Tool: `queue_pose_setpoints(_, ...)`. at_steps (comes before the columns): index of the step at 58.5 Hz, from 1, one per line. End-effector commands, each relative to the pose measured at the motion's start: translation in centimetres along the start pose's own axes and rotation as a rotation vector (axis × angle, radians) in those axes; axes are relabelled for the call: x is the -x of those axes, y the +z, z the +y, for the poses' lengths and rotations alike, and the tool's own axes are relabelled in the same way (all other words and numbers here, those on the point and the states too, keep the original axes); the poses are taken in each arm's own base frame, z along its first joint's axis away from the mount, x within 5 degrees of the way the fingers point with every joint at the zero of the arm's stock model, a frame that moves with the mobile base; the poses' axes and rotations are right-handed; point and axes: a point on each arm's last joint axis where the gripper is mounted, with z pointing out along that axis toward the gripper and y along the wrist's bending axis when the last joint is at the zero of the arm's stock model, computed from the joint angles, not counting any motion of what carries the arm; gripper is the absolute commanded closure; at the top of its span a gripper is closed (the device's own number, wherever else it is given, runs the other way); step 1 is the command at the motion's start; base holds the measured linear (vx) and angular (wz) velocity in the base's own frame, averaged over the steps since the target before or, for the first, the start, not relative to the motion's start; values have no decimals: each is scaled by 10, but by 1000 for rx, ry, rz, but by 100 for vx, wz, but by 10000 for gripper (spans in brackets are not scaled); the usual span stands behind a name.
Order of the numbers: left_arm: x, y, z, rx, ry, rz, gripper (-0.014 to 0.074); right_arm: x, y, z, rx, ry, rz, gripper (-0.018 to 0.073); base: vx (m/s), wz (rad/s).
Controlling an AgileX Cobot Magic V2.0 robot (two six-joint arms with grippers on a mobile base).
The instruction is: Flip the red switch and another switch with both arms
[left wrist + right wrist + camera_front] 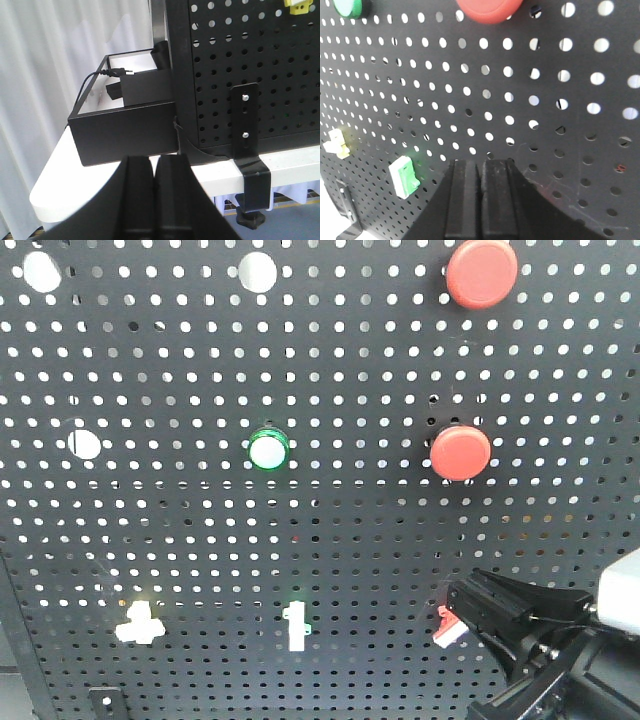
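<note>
With the right gripper (462, 608) fingers pressed together at the red switch (447, 626), we nudge its lever gently; left gripper (155, 170) fingers likewise together, well below the yellow switch (298, 6)

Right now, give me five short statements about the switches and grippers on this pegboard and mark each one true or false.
1. The right gripper is at the red switch. True.
2. The left gripper is touching the pale yellow switch. False: it hangs low by the board's black clamp bracket, with the switch far above it.
3. The white-and-green toggle sits between the yellow and red switches. True.
4. The right gripper's jaws are wide open. False: the right wrist view shows them closed together.
5. Three round red push buttons are on the pegboard. False: two show, an upper red button and a lower red button.
</note>
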Motion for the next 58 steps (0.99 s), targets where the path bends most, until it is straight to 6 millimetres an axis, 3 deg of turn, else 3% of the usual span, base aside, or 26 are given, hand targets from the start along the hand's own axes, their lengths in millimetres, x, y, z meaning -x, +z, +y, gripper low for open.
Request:
queue_pose_setpoints(1, 1, 0, 0, 4, -10, -62, 594, 20, -3, 2, 21, -11, -121, 566, 0, 0)
queue_pose_setpoints(21, 1, 0, 0, 4, -10, -62, 594, 20, -3, 2, 21, -11, -121, 566, 0, 0)
queue_pose_setpoints(27, 1, 0, 0, 4, -10, -62, 594, 19, -7, -1, -7, -135, -92, 566, 0, 0)
queue_pose_setpoints(35, 1, 0, 0, 4, -10, -62, 594, 23, -37, -14, -121, -147, -25, 566, 0, 0)
queue_pose_setpoints(45, 1, 0, 0, 4, -10, -62, 594, 24, -92, -34, -358, -190, 66, 566, 0, 0)
queue_pose_setpoints(52, 1, 0, 0, 4, -10, -62, 594, 1, -120, -41, -511, -173, 65, 566, 0, 0)
queue_pose_setpoints(58, 1, 0, 0, 4, -10, -62, 594, -41, -134, -40, -578, -118, 34, 566, 0, 0)
